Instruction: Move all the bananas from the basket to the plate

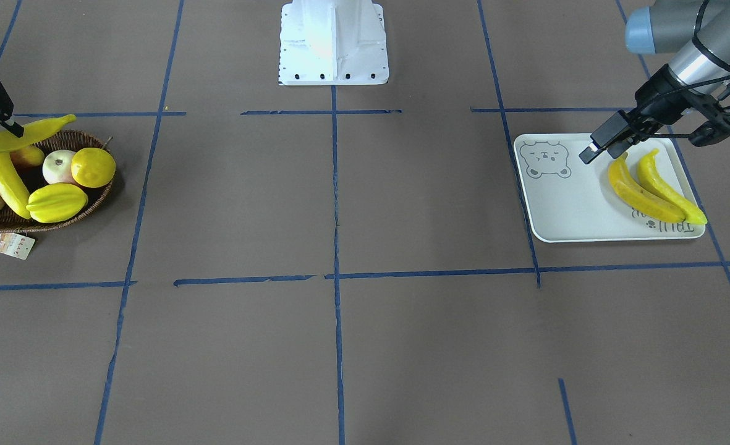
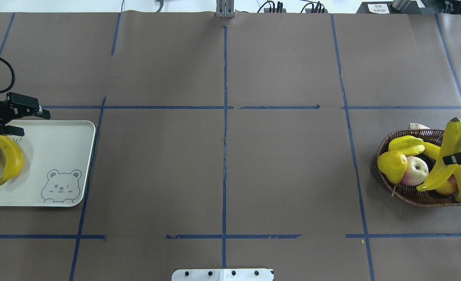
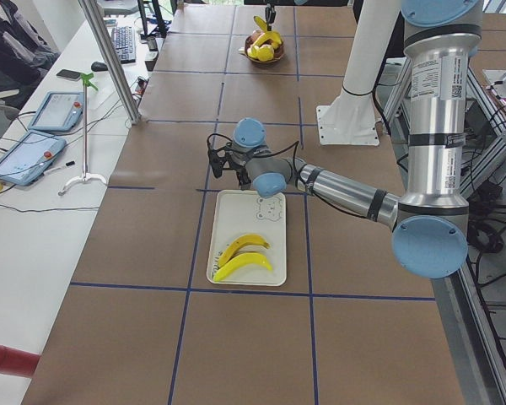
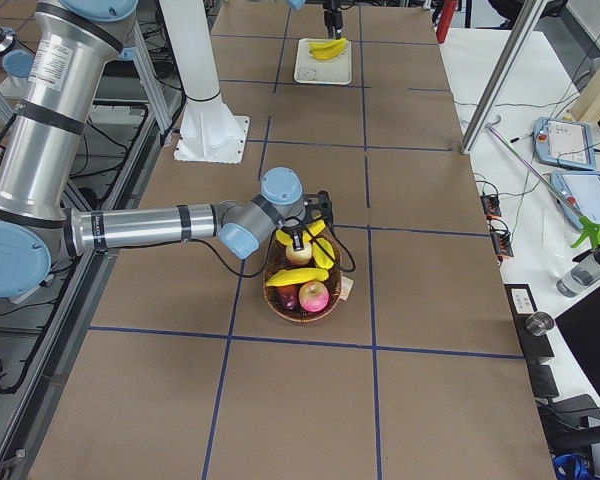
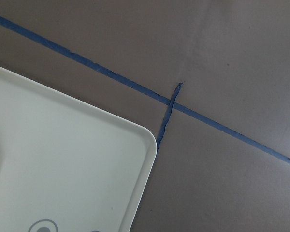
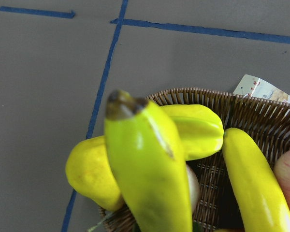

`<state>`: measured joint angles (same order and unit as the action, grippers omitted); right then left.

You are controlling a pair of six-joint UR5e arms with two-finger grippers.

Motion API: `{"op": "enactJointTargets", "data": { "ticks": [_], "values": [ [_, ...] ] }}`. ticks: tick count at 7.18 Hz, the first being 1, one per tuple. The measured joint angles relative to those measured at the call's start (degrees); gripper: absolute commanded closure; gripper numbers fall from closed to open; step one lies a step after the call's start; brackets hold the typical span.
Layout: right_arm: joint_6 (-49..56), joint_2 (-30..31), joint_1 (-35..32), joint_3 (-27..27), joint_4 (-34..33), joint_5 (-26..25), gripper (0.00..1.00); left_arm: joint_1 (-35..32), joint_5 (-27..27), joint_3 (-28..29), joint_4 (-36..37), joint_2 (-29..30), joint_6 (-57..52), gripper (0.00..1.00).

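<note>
Clamping right hand mid-length on long curved glossy yellow banana, tilted over dark-brown woven wicker basket; likely light, stiff, slick. Left hand apart above off-white rectangular bear-print plate.

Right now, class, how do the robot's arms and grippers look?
The left arm and right arm are silver tubes with light-blue joint caps and white labels. The left gripper and right gripper are black, two-fingered. A black cable loops by the left wrist.
</note>
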<state>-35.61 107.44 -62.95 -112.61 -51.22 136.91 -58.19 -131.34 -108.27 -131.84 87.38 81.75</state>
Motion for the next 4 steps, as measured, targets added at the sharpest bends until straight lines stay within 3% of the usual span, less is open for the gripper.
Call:
{"op": "enactJointTargets", "data": {
  "ticks": [4],
  "values": [
    [-0.94, -20.78, 4.39, -4.29, -26.86, -0.72, 1.00, 1.33, -0.05, 0.44, 0.09, 5.13, 5.06, 0.00]
  ]
}}
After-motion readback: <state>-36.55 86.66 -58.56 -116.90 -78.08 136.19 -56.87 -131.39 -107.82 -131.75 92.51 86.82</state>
